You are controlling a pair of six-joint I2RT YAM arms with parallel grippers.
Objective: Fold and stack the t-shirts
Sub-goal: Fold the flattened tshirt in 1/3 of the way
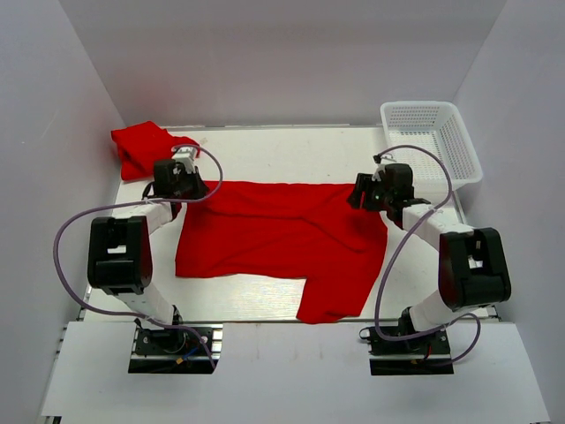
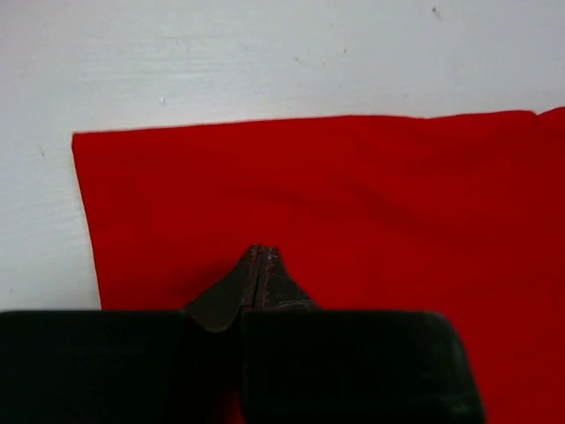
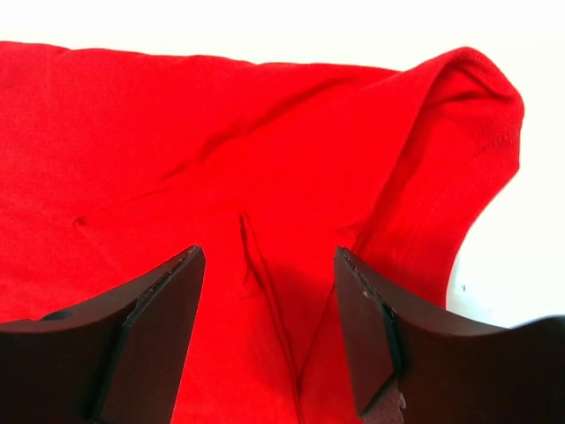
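The spread t-shirt (image 1: 282,230) lies open across the middle of the top view, a flat red shape whose square corner reaches toward the upper left and whose one loose part trails down to the lower right, close to the near edge of the table (image 1: 265,155). It is laid out flat, presumably so that a clean fold can be started along its far edge. The second t-shirt (image 1: 141,148) sits bunched in the upper left corner of the frame, just apart from the first, likely parked there to wait its turn. The left gripper (image 2: 262,261) is over that square corner, its jaws brought together tip to tip just inside the edge of the cloth. Whether a pinch of fabric lies between them cannot be made out, since the cloth around them looks smooth. The right gripper (image 3: 267,265) stands at the upper right end of the shirt with its jaws wide apart, straddling a raised crease and gripping nothing. A turned-over sleeve (image 3: 472,115) bulges at the upper right of its view. The two grippers flank the same far edge, which suggests a paired lift, with the right one yet to close. The white basket (image 1: 461,146) stands at the upper right, close to the cloth.
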